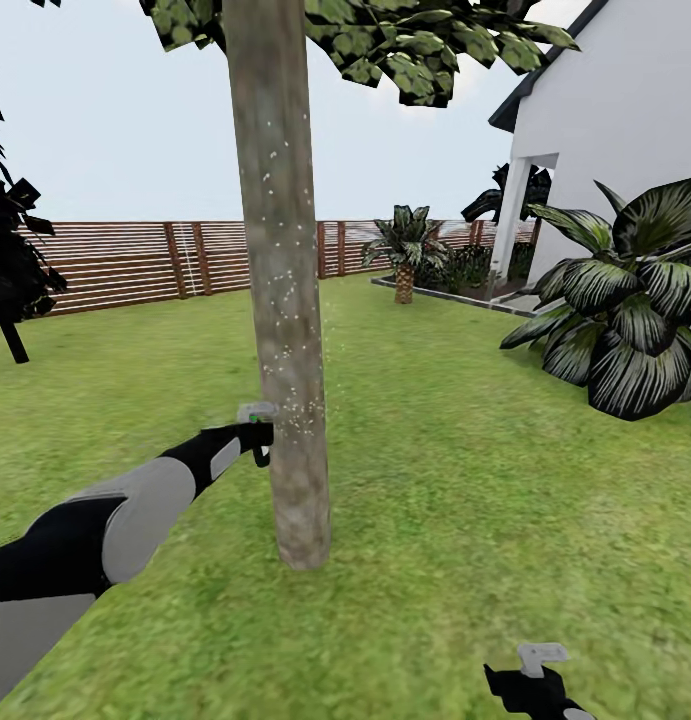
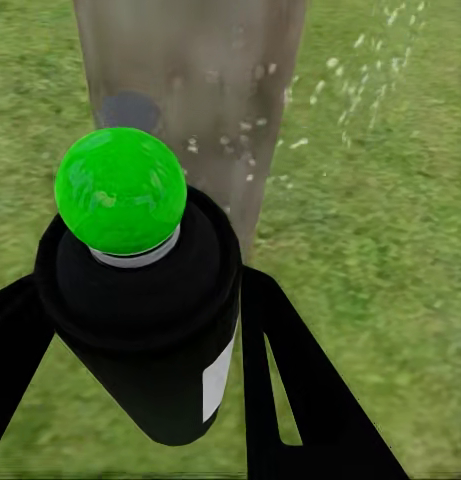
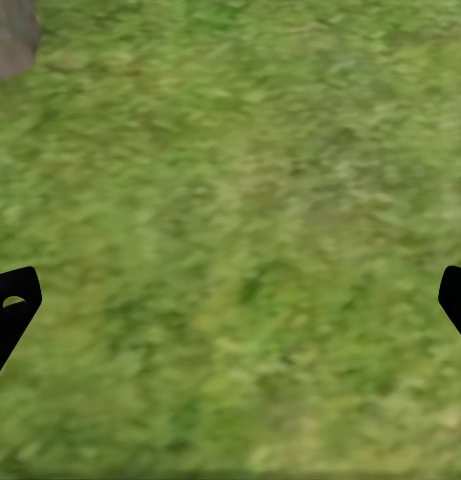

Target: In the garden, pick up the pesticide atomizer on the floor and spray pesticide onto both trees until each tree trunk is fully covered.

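At the far left edge of the head view we see a dark conifer (image 1: 10, 270) standing on the lawn (image 1: 465, 520), and behind it the brown slatted fence (image 1: 125, 262) runs across the middle of the frame. Our left arm (image 1: 105, 530) enters from the lower left corner and reaches up toward the centre, ending with the left gripper (image 1: 257, 432) right beside the tree trunk (image 1: 283, 300). In the left wrist view we find that gripper's black fingers (image 2: 290, 380) clamped around the pesticide atomizer (image 2: 150, 310), a black bottle with a round green cap (image 2: 120, 190) pointed at the bark; the bottle sits low and left of centre in that frame, with the trunk (image 2: 190, 80) filling the top. Pale droplets (image 2: 370, 60) hang in the air at the upper right there, and white specks (image 1: 280, 290) dot the trunk in the head view. The trunk rises just left of centre to the leafy canopy (image 1: 405, 45) along the top edge. Further right we see a small palm-like plant (image 1: 407, 245) by the fence, then the white house (image 1: 625, 130) in the upper right and a large striped-leaf plant (image 1: 635, 300) at the right edge. Our right gripper (image 1: 533, 678) sits at the bottom right, and the right wrist view shows its fingertips (image 3: 10, 310) spread wide over bare grass (image 3: 230, 250), holding nothing.
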Available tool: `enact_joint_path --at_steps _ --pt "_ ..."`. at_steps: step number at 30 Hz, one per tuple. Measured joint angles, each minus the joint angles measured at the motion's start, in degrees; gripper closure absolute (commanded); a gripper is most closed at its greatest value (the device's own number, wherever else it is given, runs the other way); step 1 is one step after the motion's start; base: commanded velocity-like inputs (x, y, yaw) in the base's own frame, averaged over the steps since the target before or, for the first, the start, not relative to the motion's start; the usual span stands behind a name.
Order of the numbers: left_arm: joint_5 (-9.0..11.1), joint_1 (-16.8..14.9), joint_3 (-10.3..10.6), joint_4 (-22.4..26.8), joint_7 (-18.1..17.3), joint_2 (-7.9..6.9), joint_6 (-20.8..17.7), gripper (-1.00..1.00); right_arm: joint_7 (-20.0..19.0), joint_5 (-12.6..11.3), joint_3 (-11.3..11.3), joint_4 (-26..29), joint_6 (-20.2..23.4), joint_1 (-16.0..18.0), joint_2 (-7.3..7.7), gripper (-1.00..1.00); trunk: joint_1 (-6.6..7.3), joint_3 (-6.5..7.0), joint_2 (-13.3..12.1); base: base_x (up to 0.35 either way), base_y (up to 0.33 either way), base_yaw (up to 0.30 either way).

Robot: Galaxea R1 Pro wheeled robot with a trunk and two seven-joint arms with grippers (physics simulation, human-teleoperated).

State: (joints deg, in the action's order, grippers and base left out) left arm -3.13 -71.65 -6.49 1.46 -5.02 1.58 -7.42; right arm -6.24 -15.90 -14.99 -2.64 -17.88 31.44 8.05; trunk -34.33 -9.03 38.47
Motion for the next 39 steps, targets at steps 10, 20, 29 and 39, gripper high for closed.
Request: enact_joint_path --at_steps 10,20,29,39 --pt "0.08 8.06 0.04 0.02 -0.01 0.17 5.43 1.00 -0.12 -0.02 0.09 -0.03 -0.09 0.00 0.00 -1.00 0.00 -0.01 0.00 0.000 0.000 0.000" --pt "0.13 13.85 -0.01 0.17 -0.11 0.18 8.95 1.00 -0.10 -0.17 0.19 -0.10 -0.16 -2.10 0.13 -1.00 0.00 0.00 0.00 0.000 0.003 0.000" --pt "0.12 14.30 -0.02 0.17 -0.09 0.18 9.01 1.00 -0.11 -0.18 0.22 -0.07 -0.15 -2.38 0.14 -1.00 0.00 0.00 0.01 0.006 0.233 0.000" --pt "0.04 14.30 -0.02 0.25 -0.09 0.10 9.01 1.00 -0.11 -0.18 0.25 -0.07 -0.16 -2.39 0.14 -1.00 0.02 0.00 0.01 0.144 0.323 -0.032"
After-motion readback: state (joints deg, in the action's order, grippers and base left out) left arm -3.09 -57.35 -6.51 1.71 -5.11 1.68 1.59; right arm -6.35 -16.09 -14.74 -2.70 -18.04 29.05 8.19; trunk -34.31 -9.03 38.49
